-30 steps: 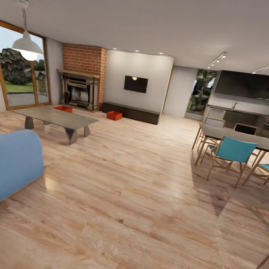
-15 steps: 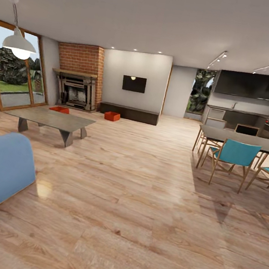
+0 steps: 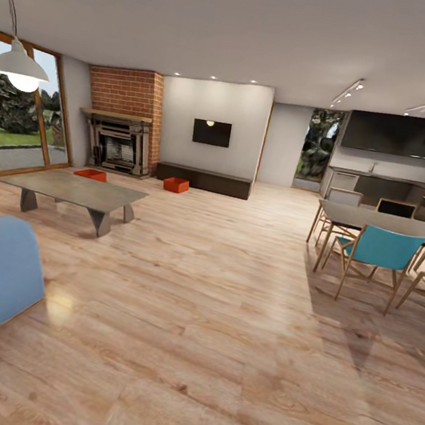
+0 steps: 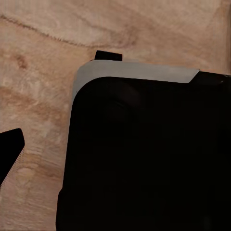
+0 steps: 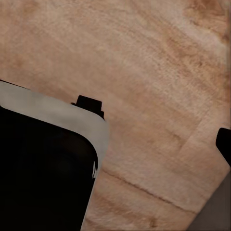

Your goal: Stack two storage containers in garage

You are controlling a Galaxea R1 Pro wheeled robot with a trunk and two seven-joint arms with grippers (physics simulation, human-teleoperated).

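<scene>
Both bins sit on the wood floor [image 3: 209, 322] at the far end of the living room, well apart from the robot. One bin [image 3: 176, 184] lies just in front of the long dark cabinet [image 3: 207, 179], near its left end, below the TV [image 3: 211, 132]. The other bin [image 3: 91, 173] lies further left, in front of the fireplace [image 3: 117, 144] at the foot of the brick column [image 3: 126, 91], partly hidden behind the far edge of the low coffee tabletop [image 3: 72, 188].

From here the bins lie ahead and to the left, so the robot's left arm would likely come to them first. The clear run of floor between the coffee tabletop and the dining chairs [image 3: 374, 255] leads straight toward the nearer bin by the cabinet. Its long axis seems to run along the cabinet front, though it is too small to be sure.

In both wrist views a dark body with a pale grey edge hangs over bare planks. How far open either set of fingers stands cannot be told; nothing orange shows there, so I judge neither holds a bin. The garage is not reached yet.
</scene>
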